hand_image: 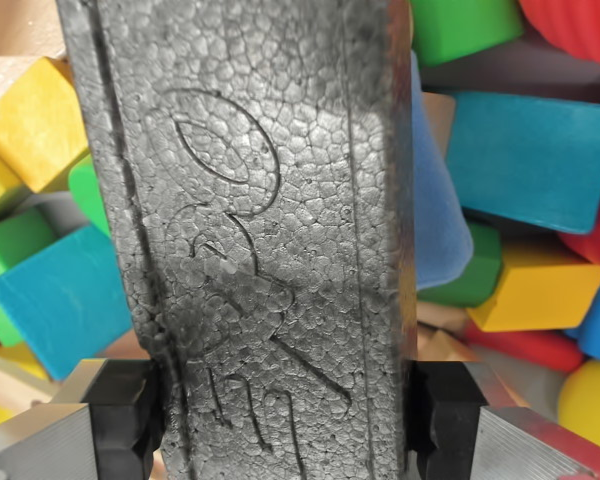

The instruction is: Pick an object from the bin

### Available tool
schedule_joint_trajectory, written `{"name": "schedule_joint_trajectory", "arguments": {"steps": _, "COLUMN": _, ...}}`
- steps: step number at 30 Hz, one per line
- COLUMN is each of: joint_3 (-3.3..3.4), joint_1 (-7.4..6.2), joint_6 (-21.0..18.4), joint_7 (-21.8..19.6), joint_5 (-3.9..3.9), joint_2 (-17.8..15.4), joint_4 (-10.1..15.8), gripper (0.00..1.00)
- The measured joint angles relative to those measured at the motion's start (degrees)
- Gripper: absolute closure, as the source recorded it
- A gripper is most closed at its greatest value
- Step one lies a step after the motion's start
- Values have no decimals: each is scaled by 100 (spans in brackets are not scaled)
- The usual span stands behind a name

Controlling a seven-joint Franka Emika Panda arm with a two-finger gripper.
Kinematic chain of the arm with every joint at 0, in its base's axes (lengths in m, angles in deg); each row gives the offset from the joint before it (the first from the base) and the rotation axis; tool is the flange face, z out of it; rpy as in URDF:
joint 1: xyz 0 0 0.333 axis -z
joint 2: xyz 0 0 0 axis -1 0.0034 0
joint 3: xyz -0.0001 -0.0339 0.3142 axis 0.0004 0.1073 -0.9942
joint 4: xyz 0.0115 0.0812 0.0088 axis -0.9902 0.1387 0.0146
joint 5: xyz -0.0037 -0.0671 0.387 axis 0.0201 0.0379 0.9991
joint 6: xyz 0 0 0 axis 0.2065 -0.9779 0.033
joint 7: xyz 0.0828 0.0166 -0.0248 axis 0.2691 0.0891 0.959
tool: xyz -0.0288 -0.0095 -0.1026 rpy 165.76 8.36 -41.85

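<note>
A long black foam block point(260, 220) with embossed markings fills the middle of the wrist view, running from the top edge down between my fingers. My gripper point(285, 425) is shut on the block's lower end, with the left black pad point(130, 415) and the right black pad point(448, 415) pressed against its sides. Behind the block lies a heap of coloured wooden blocks in the bin, partly hidden by it.
Left of the foam lie a yellow block point(35, 120), a green block point(10, 255) and a blue block point(65, 300). On the right are a large blue block point(535, 155), a yellow block point(535, 285), a green block point(465, 25) and red pieces point(575, 25).
</note>
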Motion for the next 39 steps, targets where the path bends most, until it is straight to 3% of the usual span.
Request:
{"name": "schedule_joint_trajectory", "arguments": {"steps": 20, "joint_3": 0, "joint_1": 0, "joint_6": -958, "joint_7": 2, "joint_5": 0, "joint_2": -804, "joint_4": -161, "gripper": 100}}
{"name": "schedule_joint_trajectory", "arguments": {"steps": 39, "joint_3": 0, "joint_1": 0, "joint_6": -2063, "joint_7": 7, "joint_5": 9, "joint_2": -1451, "joint_4": -625, "gripper": 100}}
